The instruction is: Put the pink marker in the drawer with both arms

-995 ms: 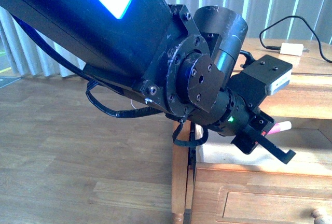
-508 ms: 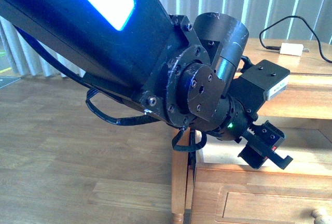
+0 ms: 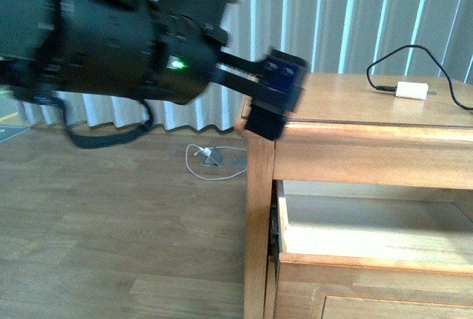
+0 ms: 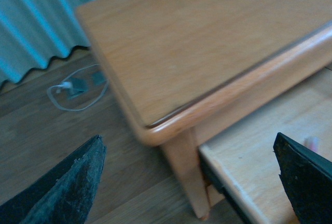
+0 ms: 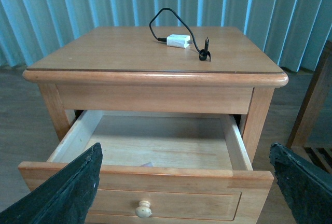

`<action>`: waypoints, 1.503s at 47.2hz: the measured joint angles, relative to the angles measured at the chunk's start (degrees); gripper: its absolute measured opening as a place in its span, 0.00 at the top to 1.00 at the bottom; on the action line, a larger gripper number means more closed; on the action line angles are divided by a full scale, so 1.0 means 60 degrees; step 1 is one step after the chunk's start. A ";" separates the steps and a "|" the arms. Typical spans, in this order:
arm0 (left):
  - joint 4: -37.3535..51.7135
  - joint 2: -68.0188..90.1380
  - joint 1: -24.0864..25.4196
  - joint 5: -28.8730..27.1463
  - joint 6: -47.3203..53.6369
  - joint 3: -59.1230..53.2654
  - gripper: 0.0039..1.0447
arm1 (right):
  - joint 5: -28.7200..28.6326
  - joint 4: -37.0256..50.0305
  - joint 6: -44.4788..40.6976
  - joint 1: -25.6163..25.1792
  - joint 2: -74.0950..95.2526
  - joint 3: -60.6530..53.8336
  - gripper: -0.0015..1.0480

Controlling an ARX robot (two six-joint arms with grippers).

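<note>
Pale wood of the pulled-out drawer [image 5: 155,173] now held the pink marker [image 4: 311,142], let go within the last second, so only closing seemed left. Before the drawer front hung the right gripper [image 5: 185,151], jaws spread wide, empty. Farther back, the left gripper [image 4: 188,140] had lifted to the table's [image 3: 355,97] left corner, fingers [image 4: 72,182] well apart, holding nothing.

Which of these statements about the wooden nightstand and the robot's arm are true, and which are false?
1. The drawer is pulled open. True.
2. The white plug adapter lies inside the drawer. False: it lies on the nightstand top, with its black cable.
3. The left arm has its jaws clamped shut. False: the left wrist view shows them wide open, holding nothing.
4. The drawer front has one round knob. True.
</note>
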 joint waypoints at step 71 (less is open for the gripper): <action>-0.2233 -1.2750 0.4466 0.0219 -0.2412 -0.8936 0.96 | 0.0004 0.0000 0.0000 0.0000 0.0000 0.0000 0.08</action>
